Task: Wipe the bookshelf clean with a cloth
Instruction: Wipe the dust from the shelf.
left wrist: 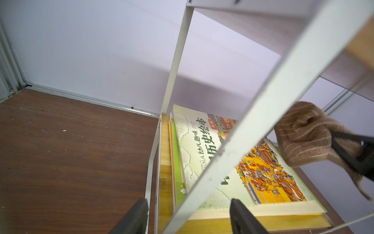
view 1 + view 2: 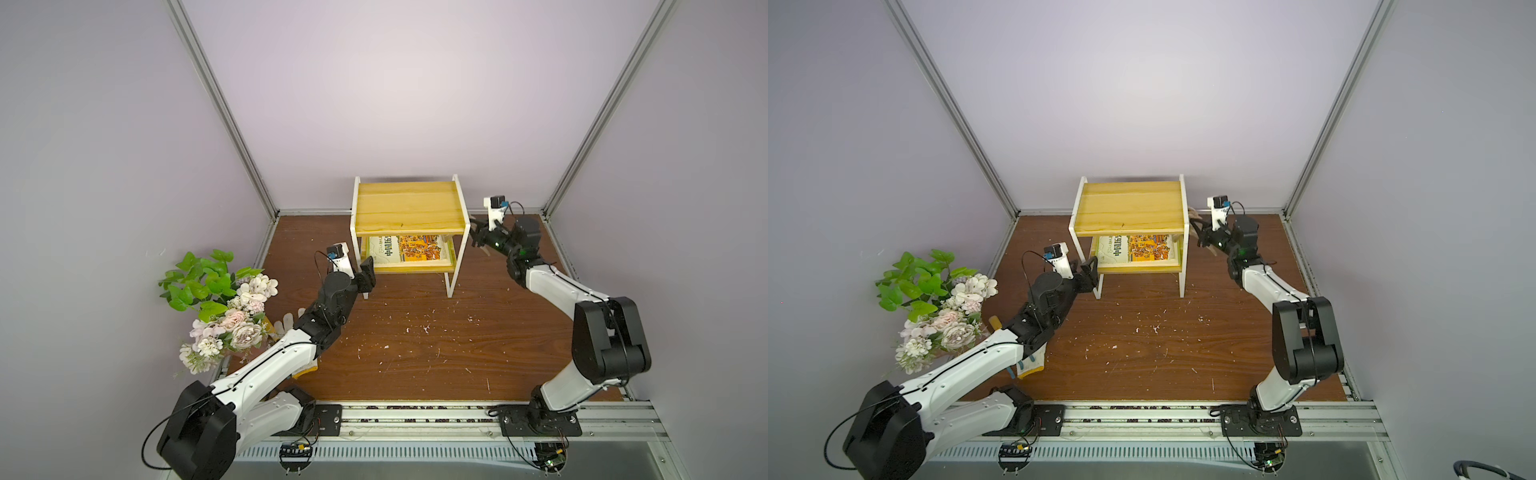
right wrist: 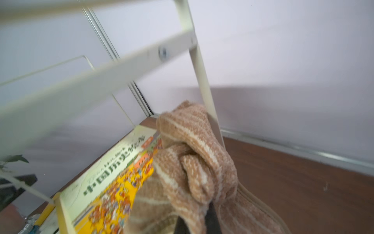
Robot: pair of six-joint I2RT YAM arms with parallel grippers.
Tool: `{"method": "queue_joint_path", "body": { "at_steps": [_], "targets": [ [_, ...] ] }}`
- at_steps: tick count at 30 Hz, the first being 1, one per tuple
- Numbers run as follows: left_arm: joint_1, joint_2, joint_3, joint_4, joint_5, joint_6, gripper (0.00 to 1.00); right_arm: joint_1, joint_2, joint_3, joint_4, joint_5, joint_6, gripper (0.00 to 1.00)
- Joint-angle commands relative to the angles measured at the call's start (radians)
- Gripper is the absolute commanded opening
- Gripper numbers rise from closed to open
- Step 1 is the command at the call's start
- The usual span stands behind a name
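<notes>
1. The bookshelf (image 2: 409,208) stood mid-bench near the rear edge; books (image 2: 409,248) lay on its lower board.
2. The right claw (image 2: 478,239) pinched the cloth (image 3: 194,162) in a bunch by an upright at the bookshelf's right end, level with the gap between boards; likely placed to reach in over the books.
3. The left claw (image 1: 188,202) was spread around the front-left leg without clamping; probably poised to steady the bookshelf.

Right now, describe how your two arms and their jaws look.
Both the left arm and right arm have white shells with black joints and slim black jaws. Each wrist carries a white camera with a blue patch, fed by a thin black cable. A green light glows on the right wrist.
</notes>
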Motion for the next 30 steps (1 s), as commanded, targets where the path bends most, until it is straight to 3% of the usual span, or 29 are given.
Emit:
{"method": "queue_joint_path", "body": {
  "at_steps": [1, 4, 7, 13, 16, 20, 25, 27, 30],
  "targets": [
    [0.010, 0.000, -0.003, -0.017, -0.004, 0.003, 0.67, 0.002, -0.156, -0.146, -0.059, -0.008, -0.057, 0.00],
    [0.010, 0.009, 0.008, -0.024, -0.002, 0.000, 0.67, 0.003, -0.279, -0.254, -0.054, -0.031, -0.091, 0.00],
    [0.011, 0.016, 0.001, 0.004, -0.004, -0.004, 0.67, 0.002, -0.268, -0.247, 0.049, 0.015, -0.067, 0.00],
    [0.011, 0.042, 0.035, -0.031, 0.000, 0.009, 0.68, 0.004, 0.111, 0.218, -0.038, 0.069, 0.004, 0.00],
    [0.011, 0.025, 0.027, -0.033, -0.003, 0.007, 0.68, 0.018, 0.161, 0.400, -0.095, 0.077, -0.013, 0.00],
    [0.012, 0.000, 0.010, -0.042, -0.014, 0.005, 0.69, 0.024, 0.100, 0.394, 0.010, 0.147, -0.019, 0.00],
    [0.011, -0.004, 0.008, -0.059, -0.020, 0.025, 0.70, 0.031, 0.192, 0.174, 0.219, 0.163, 0.125, 0.00],
    [0.011, 0.003, 0.023, -0.076, -0.015, 0.036, 0.70, 0.026, 0.255, 0.234, 0.124, 0.155, 0.129, 0.00],
    [0.012, 0.011, 0.050, -0.099, -0.003, 0.051, 0.69, 0.024, 0.211, 0.392, 0.003, 0.169, 0.063, 0.00]
  ]
}}
